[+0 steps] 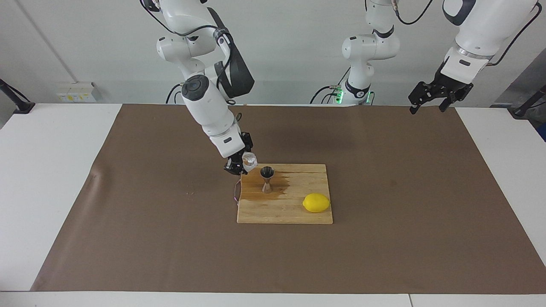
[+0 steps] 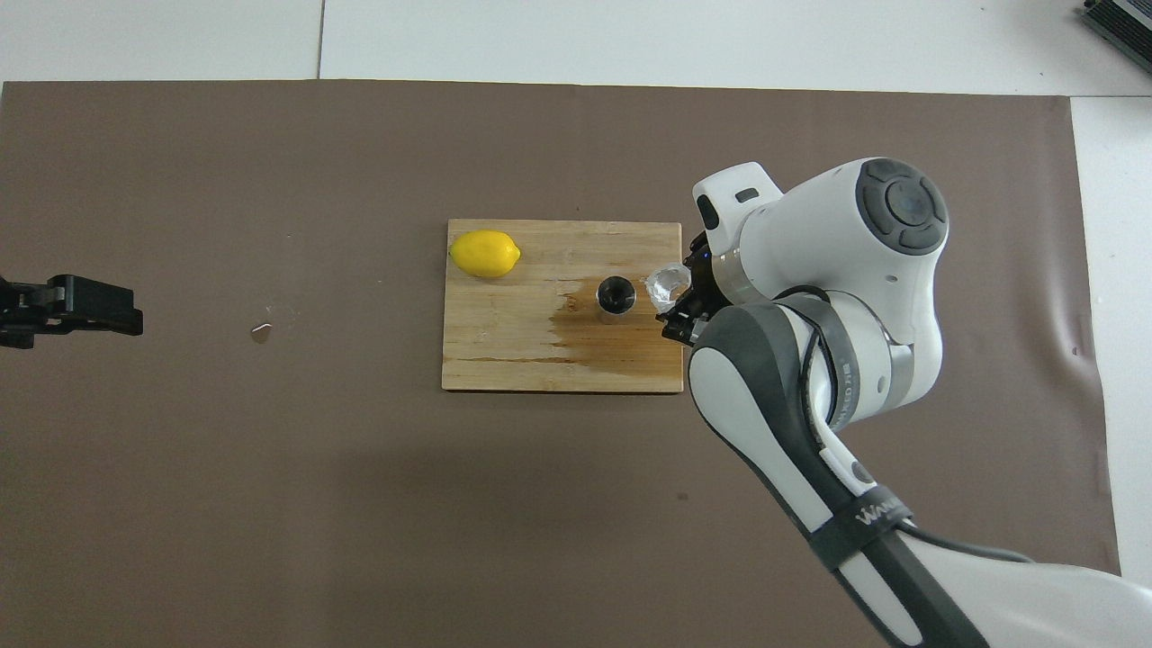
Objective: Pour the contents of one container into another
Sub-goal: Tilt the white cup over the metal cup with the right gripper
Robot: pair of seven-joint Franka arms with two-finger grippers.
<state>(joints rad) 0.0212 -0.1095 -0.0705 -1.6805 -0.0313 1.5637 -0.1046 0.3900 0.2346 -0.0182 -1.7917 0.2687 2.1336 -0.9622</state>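
Bench [image 1: 384, 256]: covered by a brown mat; carries the cutting board at its middle.
Cutting board [image 1: 294, 213]: wooden, with a dark wet patch around the jigger toward the right arm's end (liquid already lies on the wood).
Right arm: reaches in to the board's handle end; by judgement it is the working arm, being much the nearer to the jigger.
Left arm: waits, raised over the mat's edge at its own end.
Lemon [image 1: 316, 202]: on the board, toward the left arm's end, farther from the robots than the jigger; well apart from the pour.
Right gripper [image 1: 239, 164]: jaws clamped on the cup, over the board's edge.
Left gripper [image 1: 430, 99]: jaws spread, holding nothing.
Cup [image 1: 249, 160]: clear, tilted, held just beside the jigger's rim and slightly above it, on the right arm's side.
Jigger [image 1: 267, 180]: steel, upright on the board, long axis vertical, mouth up.
Governing relation: the cup's lip must travel a short way toward the left arm's end to stand over the jigger's narrow mouth; an offset would spill onto the board.
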